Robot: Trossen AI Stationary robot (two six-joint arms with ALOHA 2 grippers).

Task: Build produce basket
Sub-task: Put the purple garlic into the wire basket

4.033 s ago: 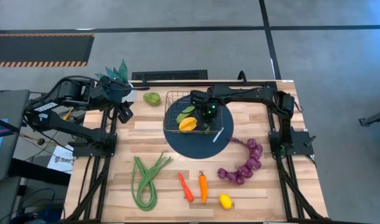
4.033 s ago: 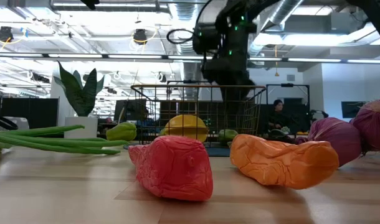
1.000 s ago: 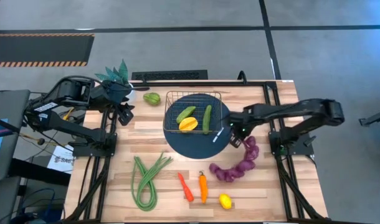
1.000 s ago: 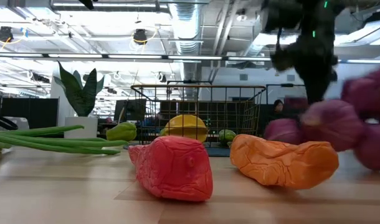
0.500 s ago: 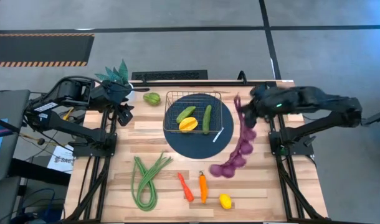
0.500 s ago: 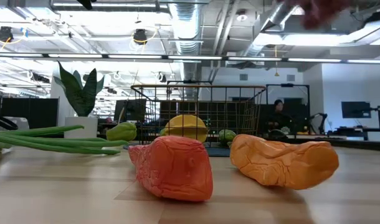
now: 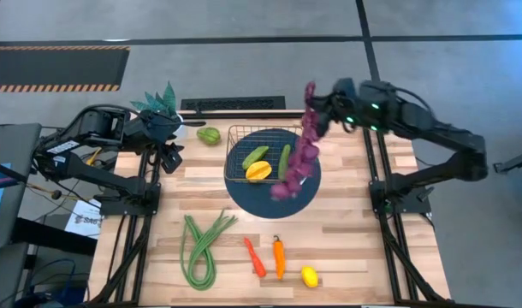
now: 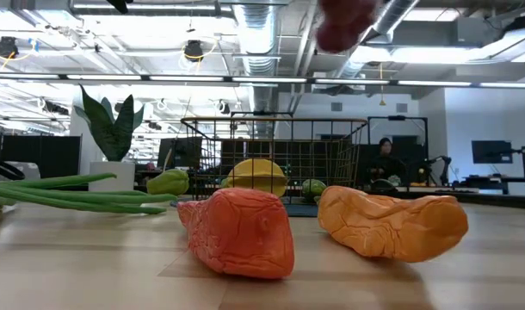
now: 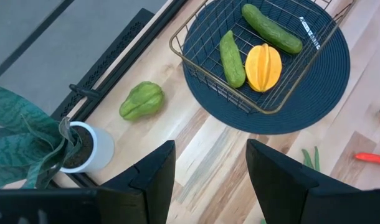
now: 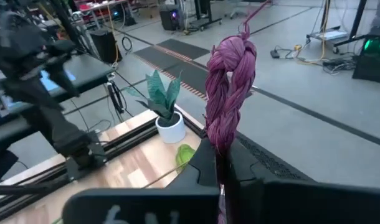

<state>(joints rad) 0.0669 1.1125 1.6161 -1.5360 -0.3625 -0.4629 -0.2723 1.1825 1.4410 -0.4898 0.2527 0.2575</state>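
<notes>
Purple onion string (image 7: 299,154) dangles from right gripper (image 7: 317,109).

We can't see the right tool (image 7: 323,109) tip clearly from above: the purple onion string (image 7: 297,154) is motion-blurred and covers it. In the right wrist view the string's twisted stem (image 10: 230,87) rises between the pinched fingers (image 10: 205,163), and the onions below the tool are out of sight. In the low view only a blurred purple lump (image 8: 347,24) shows, cut by the top edge. From above, the hanging string hides part of the basket (image 7: 237,135) and a cucumber (image 7: 284,158). The left tool (image 9: 205,180) fingertips are clear of the picture's edge.
</notes>
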